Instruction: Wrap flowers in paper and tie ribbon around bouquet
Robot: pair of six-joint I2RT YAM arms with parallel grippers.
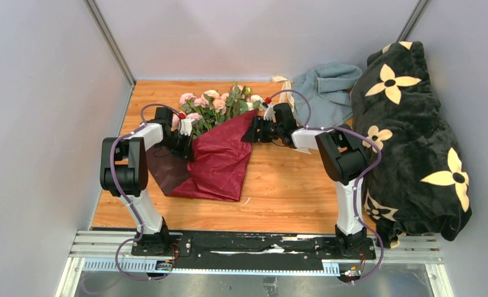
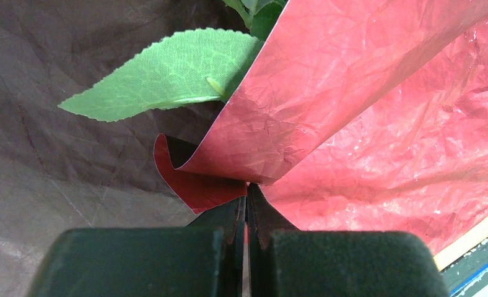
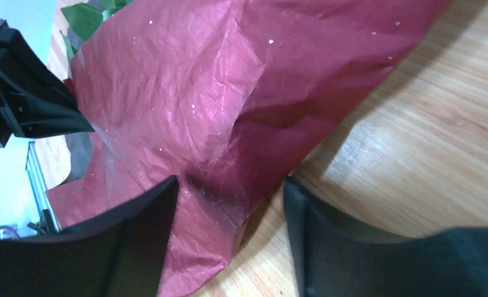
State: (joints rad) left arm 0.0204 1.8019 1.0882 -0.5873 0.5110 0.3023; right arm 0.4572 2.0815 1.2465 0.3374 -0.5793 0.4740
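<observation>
The paper (image 1: 220,162) is plain burgundy with a fine crinkle texture, brighter pink-red where lit and dull brown-maroon on its left flap; the flowers (image 1: 205,103) are pale pink and cream with green leaves, 1 leaf (image 2: 167,74) showing a netted vein pattern. The table (image 1: 291,185) is orange-brown wood grain, the cloth (image 1: 328,86) is grey-blue, and the blanket (image 1: 415,136) is black with large cream flower motifs. The left arm (image 1: 125,168) and right arm (image 1: 344,158) are black and white with purple cables (image 1: 112,162).

flowers (image 1: 212,104) seemingly partly under paper (image 1: 220,162)
</observation>
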